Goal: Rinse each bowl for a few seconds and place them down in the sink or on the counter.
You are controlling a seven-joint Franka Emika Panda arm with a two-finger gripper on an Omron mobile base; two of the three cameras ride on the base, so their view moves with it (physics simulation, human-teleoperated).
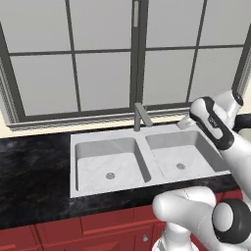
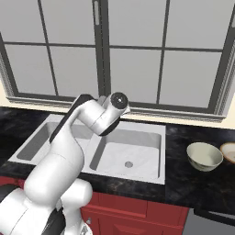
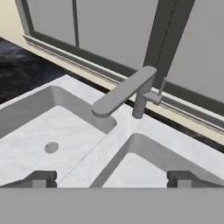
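Two pale beige bowls stand on the black counter (image 2: 193,183) right of the sink: one whole bowl (image 2: 205,156), and another bowl (image 2: 228,152) cut by the picture's right edge. The light-grey double sink (image 1: 154,166) has nothing in either basin. In the hand view my gripper (image 3: 111,179) is open with nothing between its fingertips (image 3: 40,178). It hovers above the right basin and points at the grey faucet (image 3: 127,89). My arm (image 2: 87,117) reaches over the sink, far left of the bowls.
A large window (image 1: 103,54) with a dark frame rises right behind the sink. The faucet's spout (image 1: 142,115) hangs over the divider. Red cabinets (image 1: 98,228) run under the counter. A round drain (image 3: 51,147) sits in the left basin.
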